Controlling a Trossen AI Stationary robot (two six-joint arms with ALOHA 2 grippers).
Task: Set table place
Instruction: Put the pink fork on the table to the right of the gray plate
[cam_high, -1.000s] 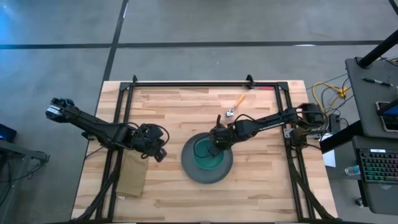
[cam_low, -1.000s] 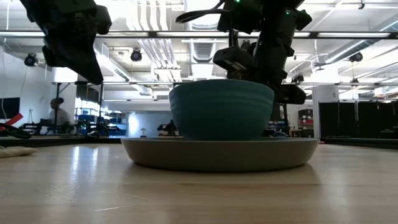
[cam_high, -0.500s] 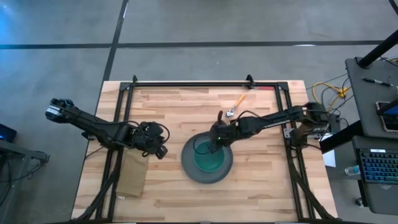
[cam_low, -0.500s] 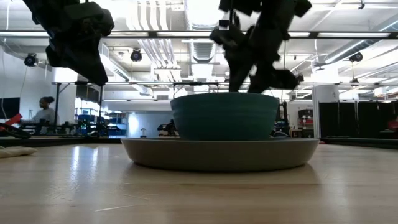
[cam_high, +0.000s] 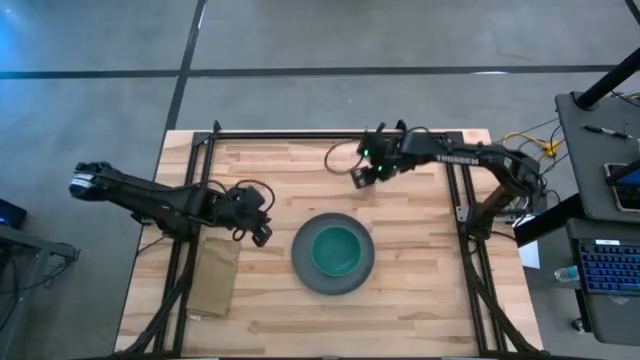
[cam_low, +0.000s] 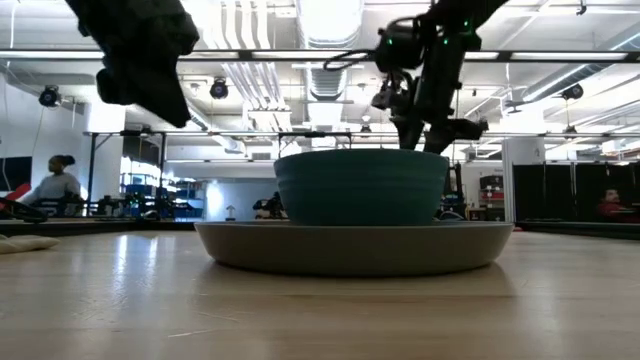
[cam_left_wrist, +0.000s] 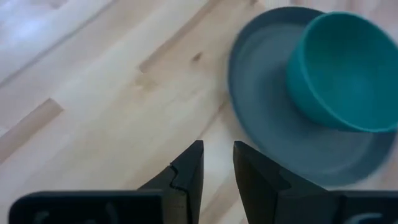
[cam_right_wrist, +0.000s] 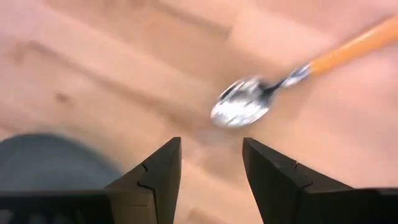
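A teal bowl (cam_high: 335, 250) stands inside the round grey plate (cam_high: 305, 272) at the middle of the wooden table (cam_high: 430, 290). An orange-handled metal spoon (cam_right_wrist: 249, 102) lies flat on the wood near the far edge, just ahead of my right gripper (cam_right_wrist: 211, 143). That gripper (cam_high: 357, 177) hovers open above the table with nothing between its fingers. My left gripper (cam_high: 263, 236) hangs left of the plate. Its fingers (cam_left_wrist: 217, 146) stand a little apart over bare wood, and it holds nothing. The right arm hides the spoon in the high view.
A tan folded cloth (cam_high: 215, 282) lies near the table's left edge, below my left gripper. Bare wood shows to the right of the plate and along the near edge. People sit in the room far behind the table.
My right gripper has let go of the bowl's far rim, risen, and swung toward the table's far edge, to just short of the spoon. The bowl stays upright in the plate.
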